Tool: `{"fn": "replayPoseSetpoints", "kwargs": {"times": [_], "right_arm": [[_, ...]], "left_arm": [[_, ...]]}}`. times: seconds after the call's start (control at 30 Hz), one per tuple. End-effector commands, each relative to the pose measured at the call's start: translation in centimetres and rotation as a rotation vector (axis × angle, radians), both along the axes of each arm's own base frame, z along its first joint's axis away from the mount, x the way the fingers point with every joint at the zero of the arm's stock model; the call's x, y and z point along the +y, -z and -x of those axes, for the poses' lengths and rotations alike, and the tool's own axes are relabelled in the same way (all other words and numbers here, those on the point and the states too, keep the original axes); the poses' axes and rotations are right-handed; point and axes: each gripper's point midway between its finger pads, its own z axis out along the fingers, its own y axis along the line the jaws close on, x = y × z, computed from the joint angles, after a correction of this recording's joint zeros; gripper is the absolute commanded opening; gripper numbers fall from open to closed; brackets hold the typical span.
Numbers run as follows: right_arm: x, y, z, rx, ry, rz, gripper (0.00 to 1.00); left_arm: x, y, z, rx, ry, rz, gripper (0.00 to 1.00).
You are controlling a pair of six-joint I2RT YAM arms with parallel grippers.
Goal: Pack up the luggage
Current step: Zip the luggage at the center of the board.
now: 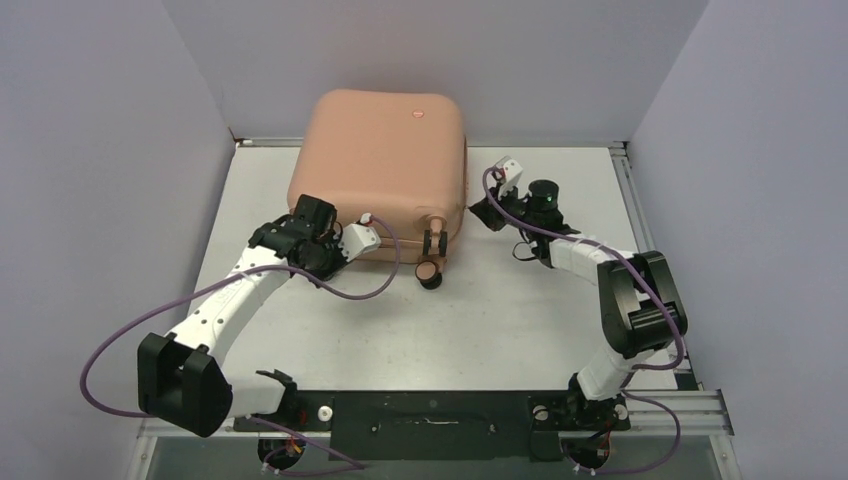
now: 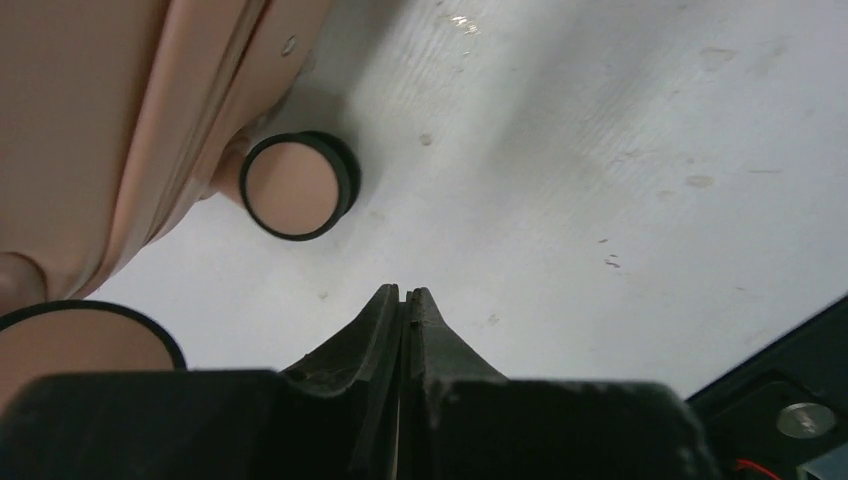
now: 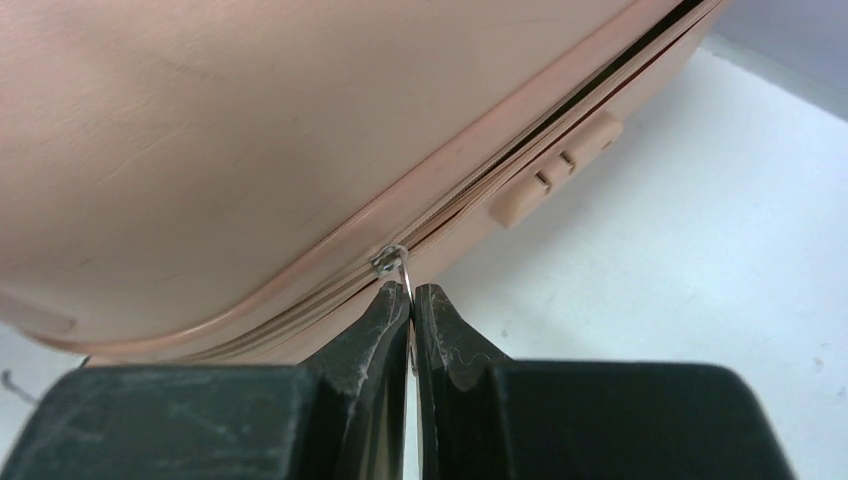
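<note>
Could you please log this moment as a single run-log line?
luggage: lid down, on table | right gripper: shut on zipper pull | left gripper: shut, empty, near wheel

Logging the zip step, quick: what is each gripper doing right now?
Left gripper: closed, holding nothing.
Right gripper: closed on the zipper pull of the luggage.

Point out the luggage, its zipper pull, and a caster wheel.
luggage (image 1: 385,150), top external view, middle of its upper shell.
zipper pull (image 3: 392,259), right wrist view, its metal ring.
caster wheel (image 2: 295,187), left wrist view, its pink face.
</note>
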Motion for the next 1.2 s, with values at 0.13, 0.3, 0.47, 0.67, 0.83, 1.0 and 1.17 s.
{"fn": "replayPoseSetpoints", "kwargs": {"times": [0.13,0.3,0.47,0.67,0.83,1.0,1.17], "right_arm": [[-3.3,-4.3,-7.6,-0.220,0.197,0.087,0.05],[-2.9,-4.5,-10.6,-0.209,0.218,0.091,0.05],[-2.2,-4.3,-12.9,-0.201,0.219,0.130,0.05],[-2.5,-4.1,-16.6,-0.217,0.271,0.188,0.05],[-2.4,-4.7,-17.4,-0.237,0.259,0.160,0.05],[-1.5,-5.8,-14.9,-0.206,0.196,0.075,0.38],[-4.2,-8.4,-13.1,-0.176,0.234,0.000,0.65]], "left_arm": [[4.9,-1.8,-5.5,-0.234,-0.146,-0.084,0.00],[5.3,-2.0,-5.3,-0.223,-0.135,-0.059,0.00],[4.7,-2.6,-4.9,-0.206,-0.121,-0.013,0.00],[3.6,-3.6,-3.9,-0.192,-0.102,0.059,0.00],[3.2,-4.1,-2.7,-0.187,-0.100,0.102,0.00],[2.7,-5.4,-2.2,-0.196,-0.100,0.148,0.00],[1.5,-8.2,-3.0,-0.231,-0.098,0.211,0.03]]}}
